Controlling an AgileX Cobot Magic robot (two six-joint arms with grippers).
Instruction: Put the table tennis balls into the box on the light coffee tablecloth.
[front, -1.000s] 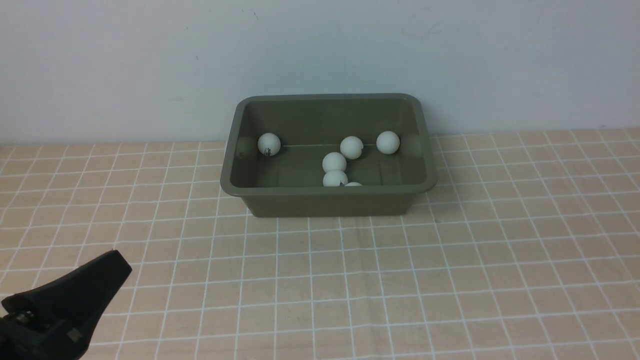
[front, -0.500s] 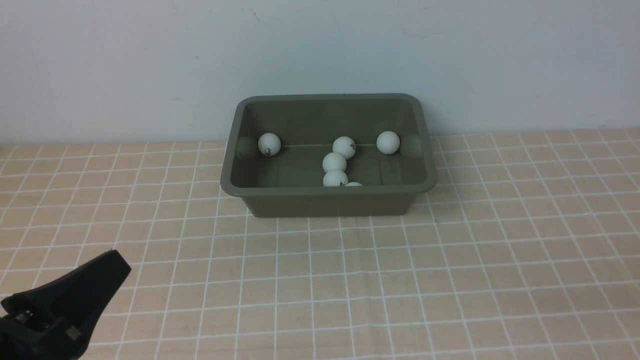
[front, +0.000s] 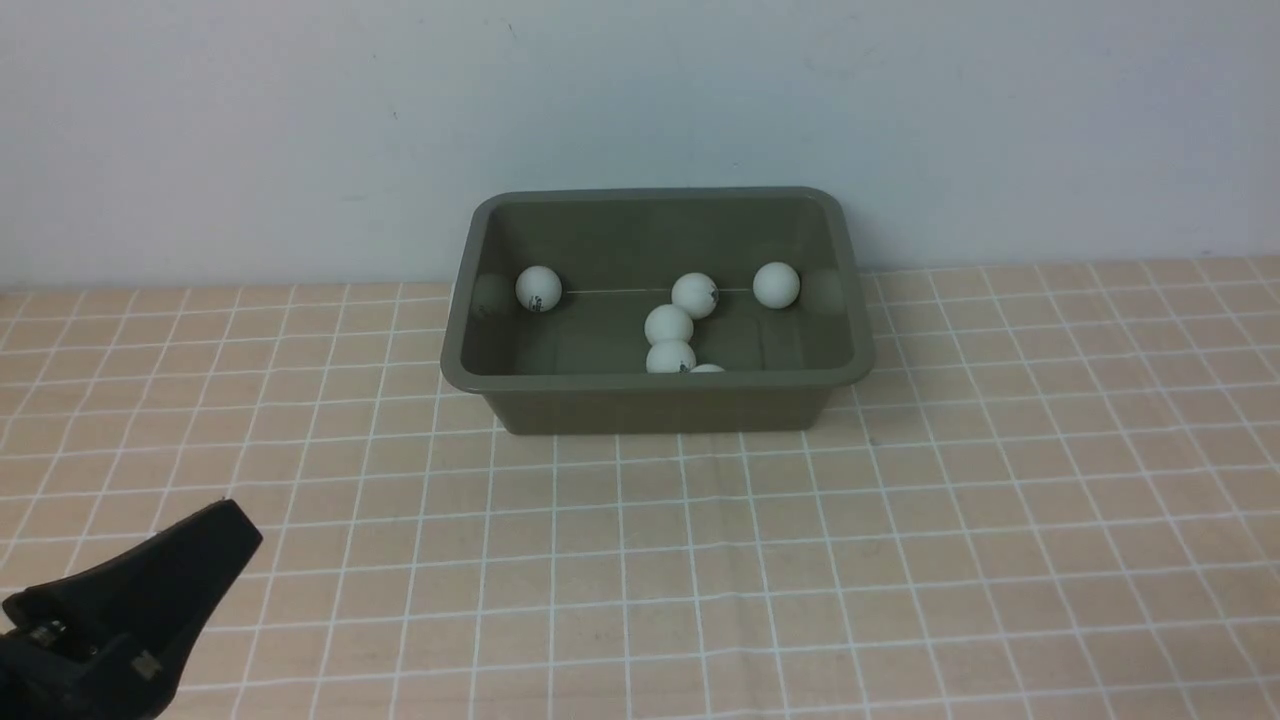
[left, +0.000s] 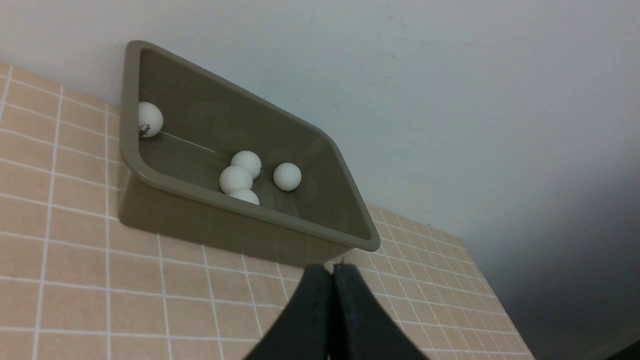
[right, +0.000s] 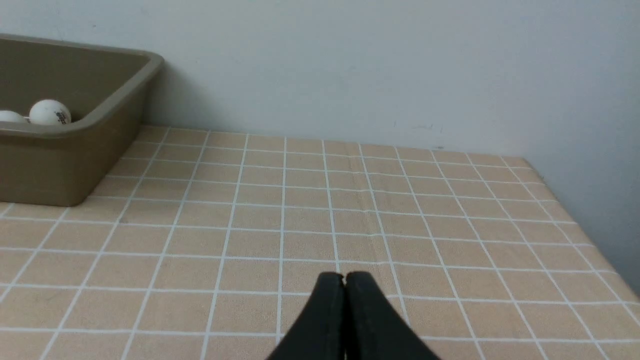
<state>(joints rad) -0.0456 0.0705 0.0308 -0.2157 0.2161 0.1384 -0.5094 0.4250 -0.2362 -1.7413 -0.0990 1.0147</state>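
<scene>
The olive-green box (front: 650, 385) stands on the light coffee tablecloth (front: 900, 520) against the back wall. Several white table tennis balls lie inside it: one at the left wall (front: 538, 288), one at the right (front: 776, 284), a cluster in the middle (front: 669, 325). The left wrist view shows the box (left: 200, 220) with balls (left: 287, 176) in it. My left gripper (front: 235, 525) hovers at the front left, shut and empty (left: 331, 270). My right gripper (right: 344, 277) is shut over bare cloth, to the right of the box (right: 60, 160); the front view does not show it.
A pale wall rises right behind the box. The cloth's right edge (right: 600, 245) drops off beside the right gripper.
One ball in the middle of the box rolled slightly left, then settled back a little to the right. The left gripper stays still and the right one has moved lower; both stay shut.
</scene>
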